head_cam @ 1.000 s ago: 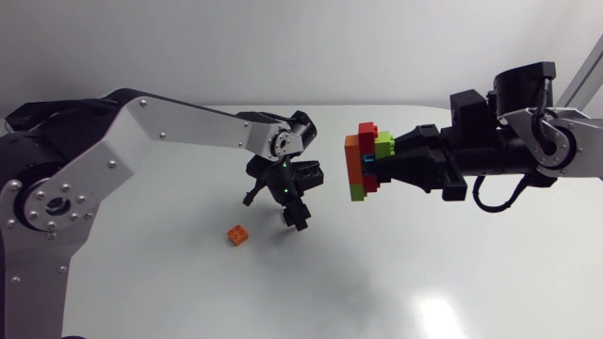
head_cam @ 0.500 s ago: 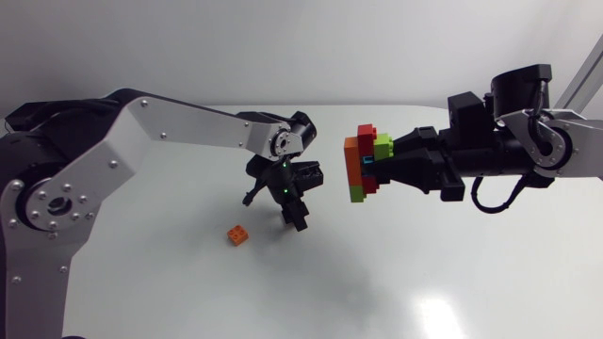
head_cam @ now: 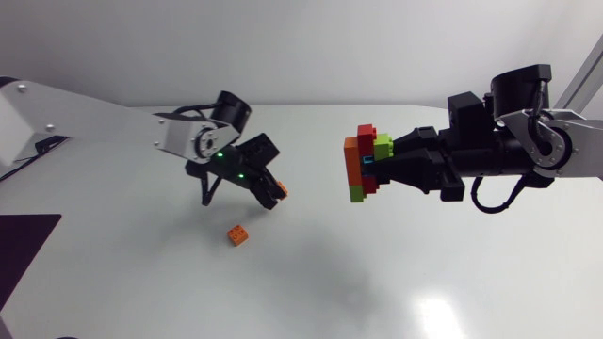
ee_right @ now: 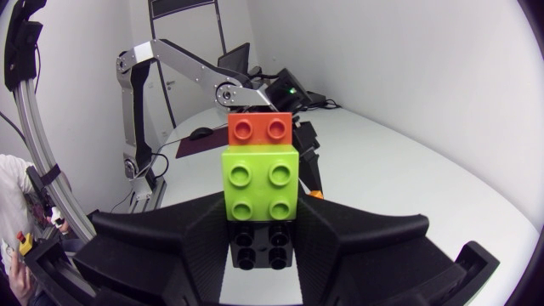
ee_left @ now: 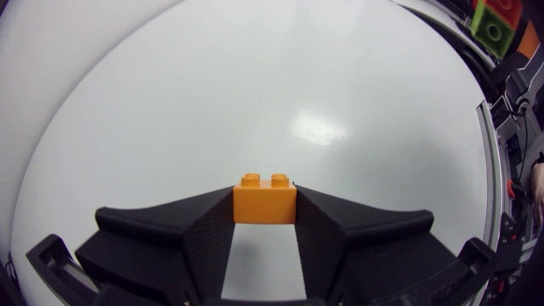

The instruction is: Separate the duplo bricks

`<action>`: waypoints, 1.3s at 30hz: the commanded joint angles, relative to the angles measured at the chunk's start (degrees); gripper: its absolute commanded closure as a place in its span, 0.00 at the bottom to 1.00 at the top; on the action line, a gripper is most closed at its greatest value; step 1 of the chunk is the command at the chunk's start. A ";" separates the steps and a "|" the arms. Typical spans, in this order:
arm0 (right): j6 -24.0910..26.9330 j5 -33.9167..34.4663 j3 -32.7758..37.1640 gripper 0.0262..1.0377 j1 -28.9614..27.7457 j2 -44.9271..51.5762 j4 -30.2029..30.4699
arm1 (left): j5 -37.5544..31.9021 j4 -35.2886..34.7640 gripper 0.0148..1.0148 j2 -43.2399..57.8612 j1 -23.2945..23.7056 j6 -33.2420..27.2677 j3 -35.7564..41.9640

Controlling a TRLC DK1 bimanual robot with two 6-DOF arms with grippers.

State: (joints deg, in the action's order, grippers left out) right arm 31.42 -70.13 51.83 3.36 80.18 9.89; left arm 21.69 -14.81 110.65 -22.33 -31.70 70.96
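My left gripper (head_cam: 276,195) is shut on a small orange brick (ee_left: 264,202), held above the table left of centre; the brick's studs point to the top of the left wrist view. My right gripper (head_cam: 379,171) hangs at mid-height on the right, shut on a stack of duplo bricks (head_cam: 365,162) in orange, red, light green and blue. In the right wrist view a light green brick (ee_right: 259,183) and a red-orange brick (ee_right: 261,129) stand between the fingers. A gap separates the two grippers. Another orange brick (head_cam: 238,234) lies on the table below the left gripper.
A dark mat (head_cam: 21,250) lies at the table's left edge. The white tabletop (head_cam: 377,273) stretches under both arms.
My left arm has drawn back to the left, away from the stack, and its gripper has shut on an orange brick. The right arm and its stack have not moved.
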 commanded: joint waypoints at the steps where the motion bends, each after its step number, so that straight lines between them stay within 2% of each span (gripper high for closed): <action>1: 1.10 -0.62 -0.15 0.87 0.16 1.03 -1.01 | 3.18 5.23 0.66 -3.95 4.05 2.17 -7.68; 5: 1.19 -0.62 -0.42 0.87 0.34 1.03 -1.01 | 4.41 14.19 0.66 -5.62 8.97 2.79 -15.41; 9: 1.10 -0.62 -0.51 0.87 0.60 0.94 -1.01 | 4.94 19.99 0.66 -5.62 11.60 2.52 -20.60; 16: 0.75 -0.62 -0.51 0.87 1.22 0.85 -1.01 | 5.38 28.08 0.66 -4.65 11.69 2.96 -26.93; 26: 0.57 -0.36 -0.33 0.87 2.18 0.85 -0.93 | 5.47 33.09 0.64 -0.52 13.71 2.88 -29.03; 39: 0.48 -0.01 -0.33 0.87 2.62 0.94 -0.93 | 5.47 33.62 0.61 2.55 15.12 2.88 -29.83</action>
State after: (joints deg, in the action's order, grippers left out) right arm 31.40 -70.06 51.83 5.69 80.18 9.89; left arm 28.38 20.45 110.02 -7.97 -29.91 43.38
